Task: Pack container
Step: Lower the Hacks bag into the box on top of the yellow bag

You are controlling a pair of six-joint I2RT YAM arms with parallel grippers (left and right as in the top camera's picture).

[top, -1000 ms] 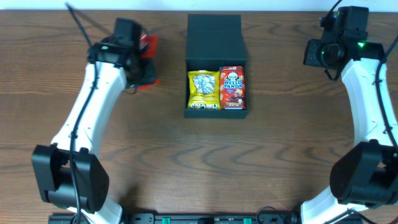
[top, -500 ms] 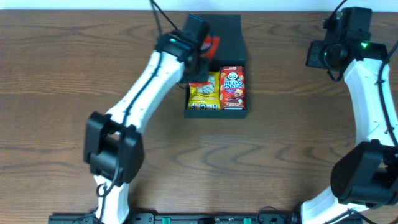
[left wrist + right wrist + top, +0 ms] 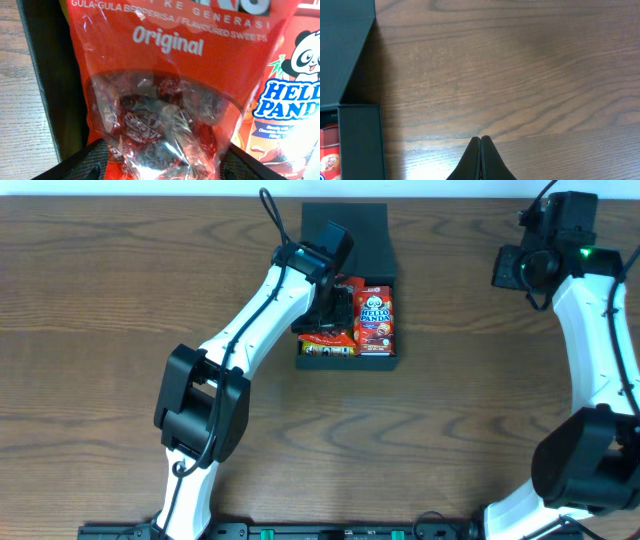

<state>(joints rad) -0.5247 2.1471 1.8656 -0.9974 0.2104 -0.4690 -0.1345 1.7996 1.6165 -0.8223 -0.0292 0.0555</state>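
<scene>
**Q:** Where is the dark box sitting?

**A:** I am seeing the dark box [image 3: 350, 361] sitting on the bench [image 3: 480, 430], at the middle of the far side. Its lid [image 3: 362, 235] is open and tilted back behind it.

**Q:** Left arm?

**A:** I am reading the left end effector [image 3: 335, 308] as hanging over the left half of the box and letting go of a red sweets bag [image 3: 165, 75]. On the left wrist view its fingers [image 3: 87, 162] are opening on either side of the bag's clear lower part. Dark sweets are showing through, and "Original" is printed above them.

**Q:** Contents?

**A:** A panda biscuit carton [image 3: 375, 320] is lying flat in the right half, just beside the bag. From overhead the bag is covering most of the left half. I cannot tell whether it is touching the box floor.

**Q:** Right arm?

**A:** The right end effector [image 3: 480, 150] is hovering over bare bench to the right of the box, well apart from it. Its fingers are pressing together with nothing between them. One corner of the box is showing at the left edge of the right wrist view.
</scene>
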